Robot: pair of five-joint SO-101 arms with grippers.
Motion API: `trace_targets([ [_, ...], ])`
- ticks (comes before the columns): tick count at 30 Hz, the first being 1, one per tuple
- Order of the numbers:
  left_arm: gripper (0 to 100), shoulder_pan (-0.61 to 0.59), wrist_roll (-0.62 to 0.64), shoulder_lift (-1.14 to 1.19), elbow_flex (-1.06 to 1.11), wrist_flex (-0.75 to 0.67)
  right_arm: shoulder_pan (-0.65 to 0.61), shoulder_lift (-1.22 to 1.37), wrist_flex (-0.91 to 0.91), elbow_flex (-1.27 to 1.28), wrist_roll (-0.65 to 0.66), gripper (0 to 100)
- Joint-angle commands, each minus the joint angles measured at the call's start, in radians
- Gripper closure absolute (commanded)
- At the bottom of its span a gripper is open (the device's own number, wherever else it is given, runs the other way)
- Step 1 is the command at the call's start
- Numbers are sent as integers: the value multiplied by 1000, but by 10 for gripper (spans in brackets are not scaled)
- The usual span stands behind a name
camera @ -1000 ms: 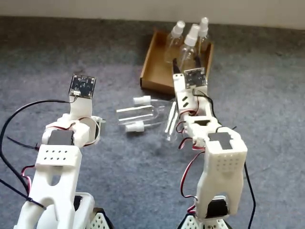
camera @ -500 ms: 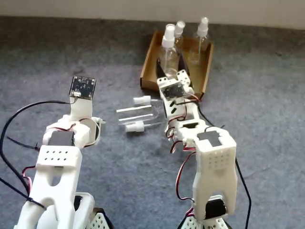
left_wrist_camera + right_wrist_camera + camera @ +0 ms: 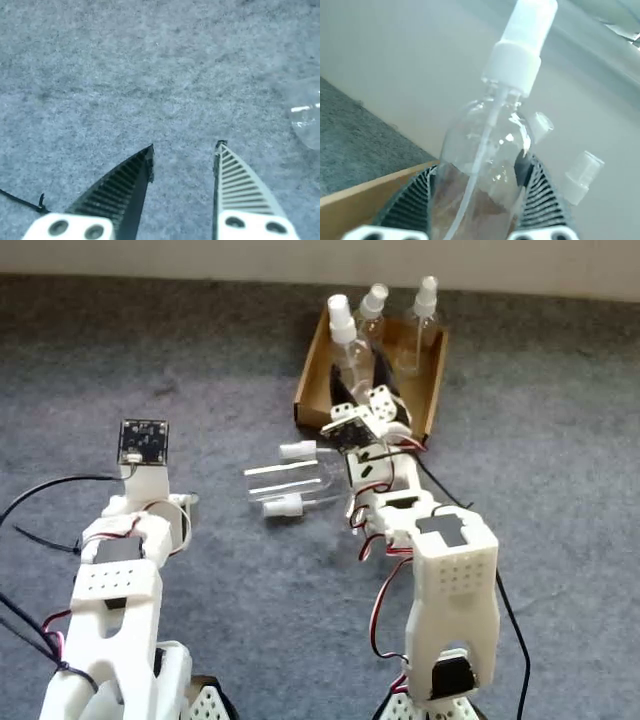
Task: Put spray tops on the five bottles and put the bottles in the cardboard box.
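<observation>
My right gripper (image 3: pixel 360 380) is shut on a clear bottle (image 3: pixel 348 352) with a white spray top (image 3: pixel 520 55), holding it tilted over the left part of the cardboard box (image 3: pixel 312 390). Two more topped bottles (image 3: pixel 376 315) (image 3: pixel 422 320) stand at the back of the box. A clear bottle (image 3: pixel 305 480) lies on the carpet between the arms, with two loose spray tops (image 3: pixel 297 449) (image 3: pixel 283 506) beside it. My left gripper (image 3: pixel 184 150) is open over bare carpet, with the rim of a clear bottle (image 3: pixel 307 120) off to one side.
Grey carpet (image 3: pixel 200 350) covers the whole work area. A pale wall runs behind the box. The box's brown wall (image 3: pixel 365 200) lies just below the held bottle. Another clear piece (image 3: pixel 358 502) lies partly under the right arm.
The right arm has swung left with its bottle, from the right part of the box to the left part. The left arm has shifted left and farther from the loose bottles.
</observation>
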Motion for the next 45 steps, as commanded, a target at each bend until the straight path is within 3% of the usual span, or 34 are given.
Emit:
trace_targets([
  [1,811,-21,-8,-4,1,-54,50,-8,-24,-64,15,995],
  [7,811,-19,-8,-4,1,-54,139,120,79,-245,-210,994],
  [20,811,-19,-8,-4,1,-54,170,501,91,-674,-212,994],
  [45,811,-19,-8,-4,-8,-58,171,524,91,-685,-212,986],
])
